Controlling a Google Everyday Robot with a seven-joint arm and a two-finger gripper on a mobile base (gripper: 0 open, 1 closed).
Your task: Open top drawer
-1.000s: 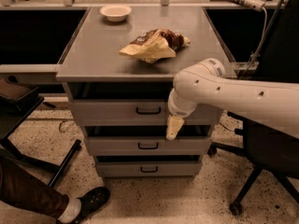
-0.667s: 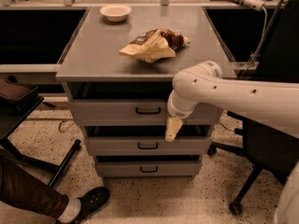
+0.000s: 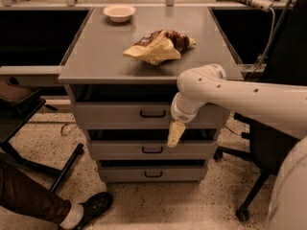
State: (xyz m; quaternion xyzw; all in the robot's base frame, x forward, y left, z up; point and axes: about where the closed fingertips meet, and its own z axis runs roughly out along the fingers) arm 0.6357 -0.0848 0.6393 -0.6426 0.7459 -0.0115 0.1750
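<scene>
Moved since a second ago: the robot arm, slightly down. The white robot arm point(image 3: 249, 97) moves slowly downward, and more pale robot casing point(image 3: 288, 195) shows at lower right, cut off.

Cream-tipped gripper point(image 3: 175, 135): hangs pointing down, below and right of the small black bar handle point(image 3: 152, 113). Open or closed: cannot tell. Holding nothing.

Wide grey metal top drawer point(image 3: 110, 115): carries that handle at centre. Its right end is partly hidden behind the arm.

No legible text, even on claw point(image 3: 176, 134) before drawers point(image 3: 120, 115).
</scene>
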